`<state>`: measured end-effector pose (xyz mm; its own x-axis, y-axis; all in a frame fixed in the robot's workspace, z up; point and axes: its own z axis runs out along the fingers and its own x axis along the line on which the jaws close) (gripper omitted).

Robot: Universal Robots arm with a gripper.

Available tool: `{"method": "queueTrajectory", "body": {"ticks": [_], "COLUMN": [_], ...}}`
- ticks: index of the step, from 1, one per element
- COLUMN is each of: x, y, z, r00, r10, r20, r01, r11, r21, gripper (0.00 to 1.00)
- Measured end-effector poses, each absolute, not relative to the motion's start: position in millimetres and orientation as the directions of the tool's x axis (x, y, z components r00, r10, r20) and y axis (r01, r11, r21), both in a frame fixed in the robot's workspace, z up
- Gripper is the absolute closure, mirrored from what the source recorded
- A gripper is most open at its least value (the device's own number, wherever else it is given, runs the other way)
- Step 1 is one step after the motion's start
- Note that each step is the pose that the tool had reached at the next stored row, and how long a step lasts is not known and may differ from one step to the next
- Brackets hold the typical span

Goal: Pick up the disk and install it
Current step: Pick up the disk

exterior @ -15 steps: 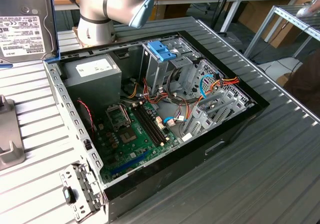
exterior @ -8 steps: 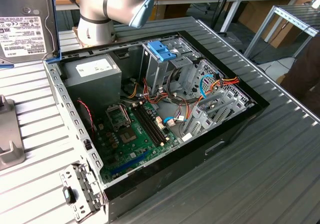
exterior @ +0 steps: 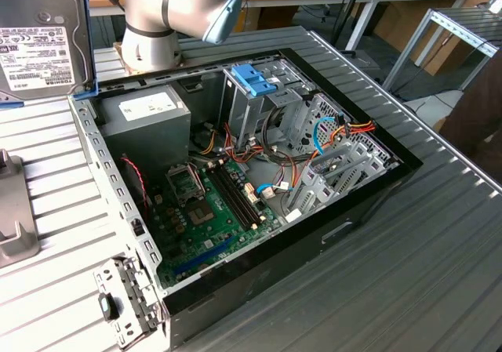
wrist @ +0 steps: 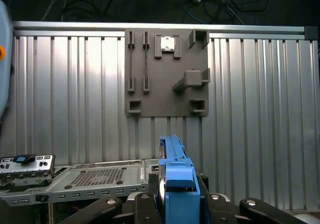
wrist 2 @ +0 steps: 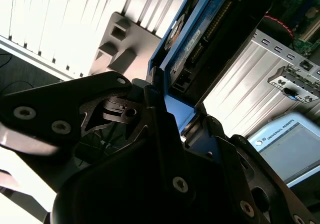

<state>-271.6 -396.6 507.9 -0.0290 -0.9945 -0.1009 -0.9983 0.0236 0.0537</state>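
Note:
The disk [exterior: 39, 42] hangs upright at the exterior view's far left, above the table: a grey metal body with a white label, edged by a light-blue carrier. In the first wrist view the disk [wrist: 175, 181] stands edge-on, and my gripper [wrist: 177, 206] is shut on it, one black finger on each side. In the second wrist view the disk [wrist 2: 197, 44] rises out of the gripper [wrist 2: 182, 129], its connector edge showing. The open computer case [exterior: 118, 203] lies beside and below it.
A tall metal drive cage [exterior: 251, 113] inside the case carries a blue-handled carrier [exterior: 255, 79]. Motherboard, cables and a power supply [exterior: 149, 121] fill the case. A grey fixture plate [wrist: 165, 74] lies on the ribbed table. A pendant [wrist 2: 290, 144] rests nearby.

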Motion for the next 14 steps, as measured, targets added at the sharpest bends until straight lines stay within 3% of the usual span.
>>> {"method": "queueTrajectory", "body": {"ticks": [14], "x": [-269.1], "y": [-399.9], "z": [507.8], "r00": [-0.029], "r10": [-0.994], "r20": [-0.101], "r01": [-0.998], "r11": [0.024], "r21": [0.054], "gripper": [0.63]}}
